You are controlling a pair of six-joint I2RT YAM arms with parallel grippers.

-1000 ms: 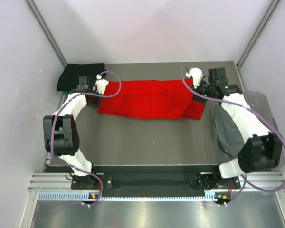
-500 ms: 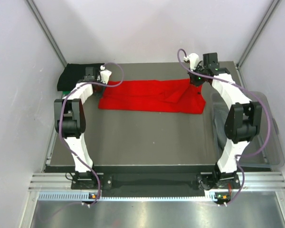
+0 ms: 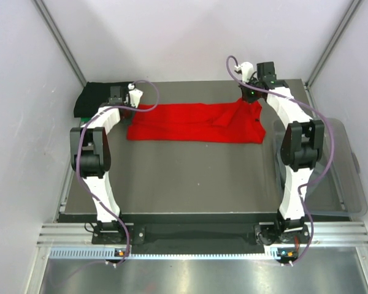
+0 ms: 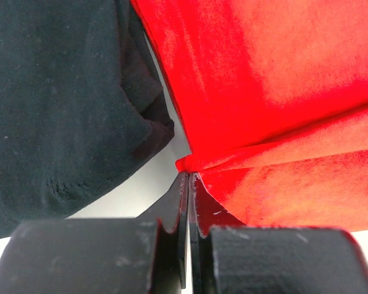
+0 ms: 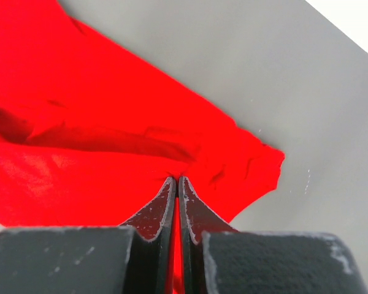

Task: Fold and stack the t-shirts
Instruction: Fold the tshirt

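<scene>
A large bright red t-shirt [image 3: 193, 122] lies stretched across the far part of the grey table, folded into a long band. My left gripper [image 3: 132, 108] is shut on its left edge [image 4: 190, 164]. My right gripper [image 3: 248, 98] is shut on its far right edge [image 5: 175, 174] and lifts that part a little. A black t-shirt [image 3: 97, 97] lies at the far left corner, right beside the left gripper, and fills the left of the left wrist view [image 4: 55, 104]. A grey t-shirt [image 3: 283, 168] lies in the bin at right.
A clear plastic bin [image 3: 349, 177] stands at the table's right edge. A sliver of green cloth [image 3: 81, 127] shows by the left edge under the black one. Slanted metal posts [image 3: 61, 46] rise at both far corners. White walls close in the sides.
Both arms have stretched out toward the far edge, carrying the red t-shirt's near edge back. The shirt now lies narrower, and its right part is raised.
</scene>
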